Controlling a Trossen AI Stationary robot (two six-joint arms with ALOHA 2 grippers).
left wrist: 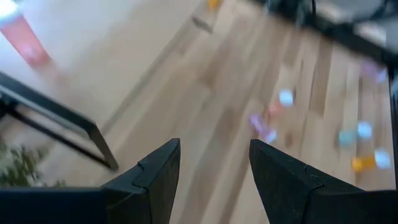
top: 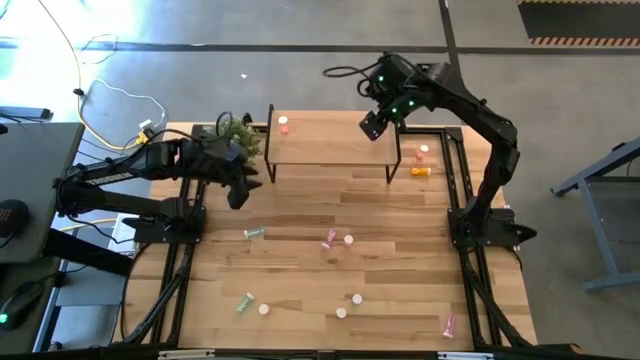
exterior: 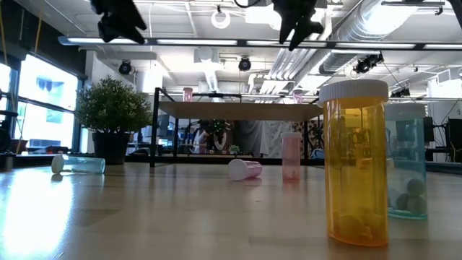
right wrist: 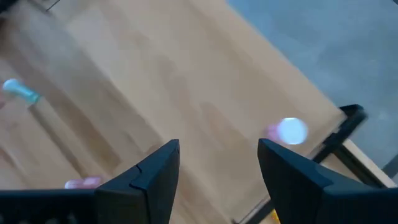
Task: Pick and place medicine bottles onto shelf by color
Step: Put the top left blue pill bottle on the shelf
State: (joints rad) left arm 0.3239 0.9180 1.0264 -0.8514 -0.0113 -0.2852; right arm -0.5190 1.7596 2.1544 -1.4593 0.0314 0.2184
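Note:
The shelf (top: 330,145) stands at the table's far middle. One pink bottle (top: 284,124) stands upright on its left end, and shows in the left wrist view as well. My right gripper (top: 372,125) hangs open high over the shelf's right end, with nothing between its fingers (right wrist: 217,155). My left gripper (top: 238,190) is open and empty (left wrist: 214,155), in the air just left of the shelf, by the plant. Several medicine bottles lie or stand on the table: a green one (top: 254,232), two pink ones (top: 338,240), an orange one (top: 422,171).
A small potted plant (top: 235,130) stands by the shelf's left legs. More bottles are near the table's front edge (top: 245,300) (top: 449,324). In the low view an upright orange bottle (exterior: 354,166) and a teal one (exterior: 408,162) stand close to the camera.

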